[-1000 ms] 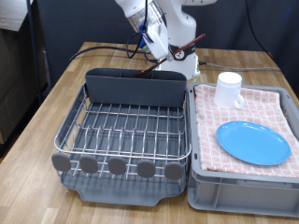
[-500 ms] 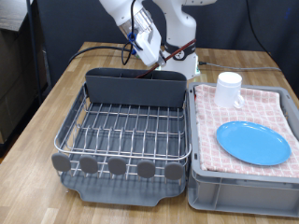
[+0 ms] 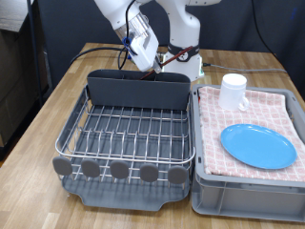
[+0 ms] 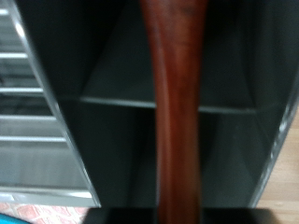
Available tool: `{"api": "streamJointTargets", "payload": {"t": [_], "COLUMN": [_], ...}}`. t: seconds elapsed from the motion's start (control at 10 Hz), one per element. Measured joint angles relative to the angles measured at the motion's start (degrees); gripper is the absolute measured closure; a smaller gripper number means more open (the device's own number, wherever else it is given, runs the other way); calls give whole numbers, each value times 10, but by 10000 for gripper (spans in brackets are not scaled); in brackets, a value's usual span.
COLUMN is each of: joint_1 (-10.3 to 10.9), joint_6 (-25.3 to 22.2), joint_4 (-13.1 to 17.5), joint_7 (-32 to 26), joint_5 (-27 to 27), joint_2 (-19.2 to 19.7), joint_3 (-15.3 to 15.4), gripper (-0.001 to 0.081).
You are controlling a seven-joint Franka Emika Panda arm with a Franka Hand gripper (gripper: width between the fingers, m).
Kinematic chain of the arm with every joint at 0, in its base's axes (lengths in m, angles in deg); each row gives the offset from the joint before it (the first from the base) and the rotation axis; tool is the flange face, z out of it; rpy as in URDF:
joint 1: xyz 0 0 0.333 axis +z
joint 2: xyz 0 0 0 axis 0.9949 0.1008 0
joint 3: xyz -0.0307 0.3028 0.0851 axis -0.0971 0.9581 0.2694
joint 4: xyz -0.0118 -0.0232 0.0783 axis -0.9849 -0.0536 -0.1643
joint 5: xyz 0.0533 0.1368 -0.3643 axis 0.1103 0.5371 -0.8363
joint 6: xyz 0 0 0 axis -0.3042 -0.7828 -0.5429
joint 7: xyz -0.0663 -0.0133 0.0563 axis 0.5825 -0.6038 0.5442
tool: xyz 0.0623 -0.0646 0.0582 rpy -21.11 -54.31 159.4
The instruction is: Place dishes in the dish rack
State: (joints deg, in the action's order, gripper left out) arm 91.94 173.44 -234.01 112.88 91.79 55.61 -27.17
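My gripper (image 3: 146, 57) hangs over the back of the dish rack (image 3: 124, 143), just above its tall grey compartment (image 3: 138, 93). It is shut on the dark brown wooden spoon (image 3: 156, 68), whose lower end reaches the compartment's rim. In the wrist view the spoon's handle (image 4: 176, 103) runs straight down into the dark compartment (image 4: 234, 56); my fingertips show at the bottom edge there. The white mug (image 3: 233, 91) and the light-blue plate (image 3: 258, 145) rest on the pink checkered cloth in the crate at the exterior view's right.
The grey crate (image 3: 243, 196) sits tight against the rack's right side. Round grey discs (image 3: 119, 169) line the rack's near edge. Cables (image 3: 95, 48) trail over the wooden table behind the rack. A white robot base (image 3: 191, 65) stands at the back.
My gripper has moved towards the exterior view's left along the compartment with the spoon in it, and has tilted. The mug and plate have not moved.
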Motion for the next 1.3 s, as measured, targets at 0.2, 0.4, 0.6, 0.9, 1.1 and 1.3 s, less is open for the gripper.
{"api": "streamJointTargets", "payload": {"t": [0.2, 0.4, 0.6, 0.9, 1.1, 1.3], "joint_1": [0, -1, -6, -13, -19, -29], "joint_6": [8, 24, 44, 86, 112, 116], "joint_4": [0, 0, 0, -4, -7, -7], "joint_7": [0, 10, 57, 132, 179, 219], "joint_5": [0, -12, -61, -120, -153, -178], "joint_2": [3, 5, 8, 8, 8, 3], "joint_3": [1, 8, 34, 77, 105, 130], "gripper": [563, 395, 230, 18, 6, 3]}}
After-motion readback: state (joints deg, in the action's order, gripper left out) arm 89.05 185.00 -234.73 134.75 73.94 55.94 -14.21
